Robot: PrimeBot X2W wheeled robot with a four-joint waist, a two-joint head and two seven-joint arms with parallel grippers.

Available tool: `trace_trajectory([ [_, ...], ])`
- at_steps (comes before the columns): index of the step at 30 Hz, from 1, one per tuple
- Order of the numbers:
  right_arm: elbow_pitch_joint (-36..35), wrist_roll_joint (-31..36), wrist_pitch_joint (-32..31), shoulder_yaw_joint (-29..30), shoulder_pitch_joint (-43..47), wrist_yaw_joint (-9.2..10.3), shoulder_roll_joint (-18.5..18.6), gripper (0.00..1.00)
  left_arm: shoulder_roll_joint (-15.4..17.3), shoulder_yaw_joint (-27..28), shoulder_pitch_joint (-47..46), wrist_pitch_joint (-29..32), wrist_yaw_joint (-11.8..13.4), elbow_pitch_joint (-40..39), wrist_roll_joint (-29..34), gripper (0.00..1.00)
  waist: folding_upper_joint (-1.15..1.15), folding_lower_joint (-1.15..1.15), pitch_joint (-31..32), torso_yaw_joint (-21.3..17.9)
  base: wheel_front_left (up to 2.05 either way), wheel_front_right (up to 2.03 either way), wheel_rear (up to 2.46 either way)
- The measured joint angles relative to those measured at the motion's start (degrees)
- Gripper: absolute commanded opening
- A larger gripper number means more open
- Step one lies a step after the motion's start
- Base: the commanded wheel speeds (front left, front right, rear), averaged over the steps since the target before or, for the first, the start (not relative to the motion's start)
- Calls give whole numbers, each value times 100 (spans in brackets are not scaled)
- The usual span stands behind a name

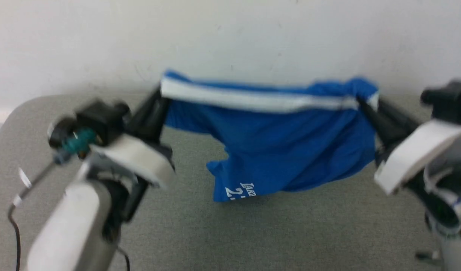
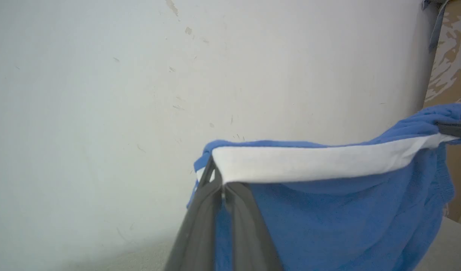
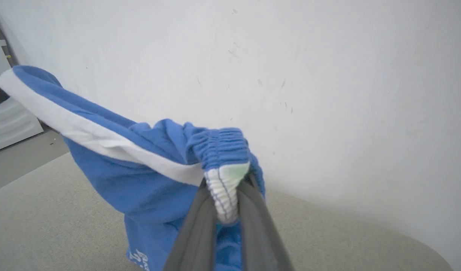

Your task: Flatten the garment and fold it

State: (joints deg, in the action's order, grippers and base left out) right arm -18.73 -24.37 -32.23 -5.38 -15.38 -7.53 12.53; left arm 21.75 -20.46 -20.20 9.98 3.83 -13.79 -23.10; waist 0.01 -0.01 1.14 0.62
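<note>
Blue shorts (image 1: 283, 150) hung pinched by left end effector (image 1: 159, 98) and right end effector (image 1: 362, 102). Even lowering onto surface (image 1: 328, 233) seemed best

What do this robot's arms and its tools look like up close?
The left arm and right arm are pale grey-white, with white wrist bands and black housings. The left tool and right tool each have two long, dark, tapering fingers. A teal fitting and thin black cable sit by the left wrist.

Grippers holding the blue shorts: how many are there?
2. The left gripper pinches the shorts at their left end, the right gripper at their right end, on the waistband.
</note>
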Motion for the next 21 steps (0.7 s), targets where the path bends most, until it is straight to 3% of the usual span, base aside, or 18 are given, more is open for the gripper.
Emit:
trace_trajectory([
  [9,1441,-22,246,-140,-2764,-1,64,0,-330,346,-2594,-281,-272,1974,-177,0,0,1,-711,-30,0,0,0],
  [15,2814,-38,1254,-404,-4553,-1,-41,0,-506,474,-4410,-1002,-331,3593,25,0,0,3,-1432,-62,0,0,0],
  [21,4047,12,2408,-682,-5625,-2,-202,0,-661,535,-5461,-1652,-336,4924,154,0,0,3,-2077,-116,0,0,0],
])
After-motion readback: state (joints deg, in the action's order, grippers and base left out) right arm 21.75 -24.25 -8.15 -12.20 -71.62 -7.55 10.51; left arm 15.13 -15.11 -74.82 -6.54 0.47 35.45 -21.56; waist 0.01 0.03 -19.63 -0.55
